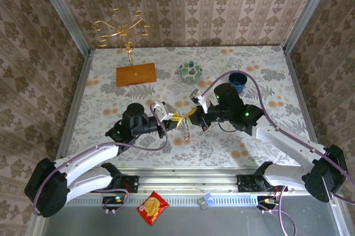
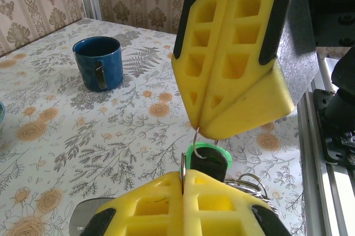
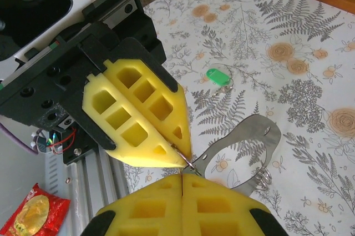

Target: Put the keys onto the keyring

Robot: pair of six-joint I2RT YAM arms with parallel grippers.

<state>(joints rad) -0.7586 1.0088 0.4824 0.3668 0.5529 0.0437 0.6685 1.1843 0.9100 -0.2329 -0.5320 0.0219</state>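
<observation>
threading under way mid-table [image 1: 249,69]: left pincer [image 1: 175,118] and right pincer [image 1: 192,115] both clenched, apparently on the keyring [image 2: 196,139], one key [image 2: 209,157] at its tip. spare key [image 3: 218,76] lies at 1 o'clock in the right wrist view. next: ease the key fully on.

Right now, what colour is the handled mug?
Glossy dark blue mug, best seen in left wrist view.
</observation>
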